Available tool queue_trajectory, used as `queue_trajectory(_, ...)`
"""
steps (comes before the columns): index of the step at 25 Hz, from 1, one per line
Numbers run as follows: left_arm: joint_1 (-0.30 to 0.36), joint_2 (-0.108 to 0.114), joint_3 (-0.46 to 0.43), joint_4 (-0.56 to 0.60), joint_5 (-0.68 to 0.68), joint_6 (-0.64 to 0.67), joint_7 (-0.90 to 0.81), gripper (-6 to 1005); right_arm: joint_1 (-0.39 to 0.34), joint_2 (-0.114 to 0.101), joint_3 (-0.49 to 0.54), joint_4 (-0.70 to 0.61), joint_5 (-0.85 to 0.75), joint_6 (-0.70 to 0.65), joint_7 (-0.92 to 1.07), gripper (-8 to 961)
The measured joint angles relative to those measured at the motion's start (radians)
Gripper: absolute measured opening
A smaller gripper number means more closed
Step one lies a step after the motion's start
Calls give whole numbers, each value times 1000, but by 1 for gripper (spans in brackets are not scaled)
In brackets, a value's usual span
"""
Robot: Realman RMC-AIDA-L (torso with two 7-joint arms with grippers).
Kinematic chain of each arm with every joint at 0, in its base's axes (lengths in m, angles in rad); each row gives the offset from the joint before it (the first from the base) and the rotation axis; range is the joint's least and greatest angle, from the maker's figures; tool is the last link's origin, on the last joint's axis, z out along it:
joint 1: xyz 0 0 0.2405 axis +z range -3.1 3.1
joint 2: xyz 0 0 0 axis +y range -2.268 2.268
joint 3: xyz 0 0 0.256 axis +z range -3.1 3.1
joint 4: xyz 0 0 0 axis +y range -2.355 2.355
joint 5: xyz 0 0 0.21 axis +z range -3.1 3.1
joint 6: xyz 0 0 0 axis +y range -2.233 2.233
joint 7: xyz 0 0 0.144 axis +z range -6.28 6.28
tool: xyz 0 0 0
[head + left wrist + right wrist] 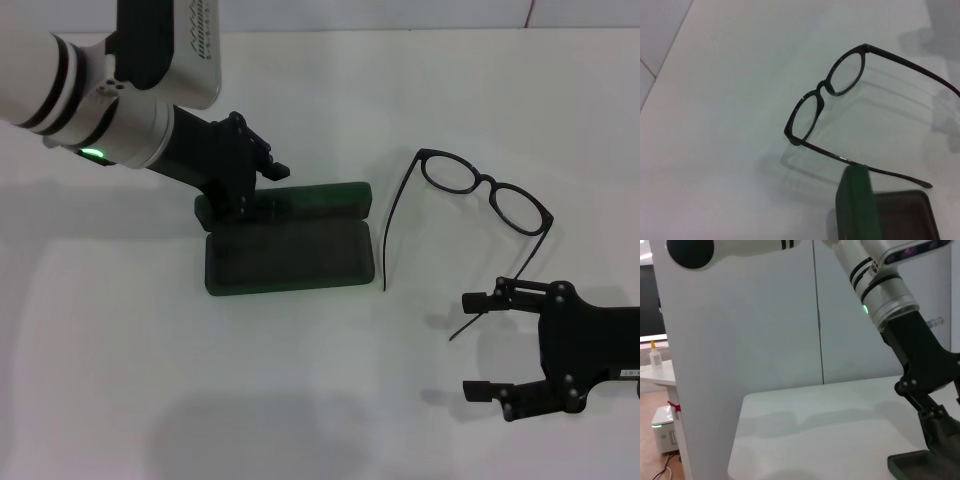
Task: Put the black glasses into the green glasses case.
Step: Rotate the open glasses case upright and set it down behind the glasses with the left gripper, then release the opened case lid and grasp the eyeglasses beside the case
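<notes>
The green glasses case (290, 262) lies open left of the table's middle, its lid standing upright behind the grey-lined tray. My left gripper (240, 200) is down on the lid's left end and is opening. The left wrist view shows the lid edge-on (855, 202). The black glasses (487, 186) lie unfolded on the table to the right of the case, lenses far, temple arms pointing toward me. They also show in the left wrist view (824, 89). My right gripper (468, 345) is open and empty, just nearer than the glasses, over the tip of one temple arm.
The white table (300, 410) carries only the case and the glasses. In the right wrist view the left arm (890, 295) reaches down to the case (915, 465), with a white wall behind and the table's edge at the left.
</notes>
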Motion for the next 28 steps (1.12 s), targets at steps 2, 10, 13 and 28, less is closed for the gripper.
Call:
queue_trajectory(2,3,0,5,4,-2,1,-5,280,0,0,0,1,0,0,0,870)
queue_trajectory(10,20,4,-14,26,-70,10,-52,511,-1,0,0,2,0,-1,0,869)
queue_trajectory(13,52,10,-84,30,-168,28,-52,617,-1,0,0,2,0,-3,0,869)
queue_trajectory(28,202,118,-544,-477,-529,127,135,653,-1,0,9,3,4,-12,0,870)
